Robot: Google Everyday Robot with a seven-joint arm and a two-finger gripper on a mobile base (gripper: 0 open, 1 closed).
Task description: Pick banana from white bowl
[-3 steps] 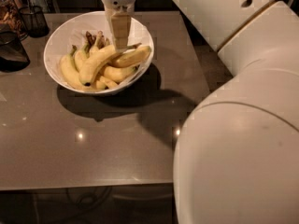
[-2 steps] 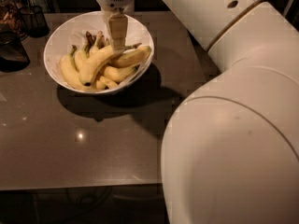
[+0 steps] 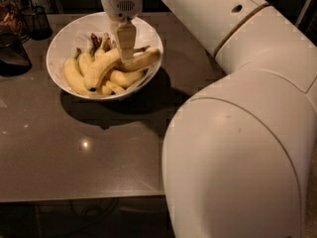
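One change: the pincer (image 3: 126, 57) sits lower than a second ago, its tip now closer to the fruit but still just above it. The arm (image 3: 237, 113) fills more of the right and near side.
Unchanged: the bowl (image 3: 62, 38) and the fruit in it lie as they did; nothing is lifted.
Meaning for task: the descent looks about finished, so closing on the fruit is likely the step in hand. The lift is not yet done.
Pincer state: it hangs straight down over the bowl's far right part. Apart or together, I cannot tell.
Banana (image 3: 101, 68): in the bowl, on top of the pile. It runs from a black tip at near left up towards the pincer's tip; the two do not look to be in contact yet.
Bowl contents: several shorter bananas (image 3: 73, 77) lie under and beside it, brown stems pointing far.
Surface (image 3: 74, 148): carries the bowl at far left. Dark containers (image 3: 12, 56) stand left of the bowl, contents unclear.
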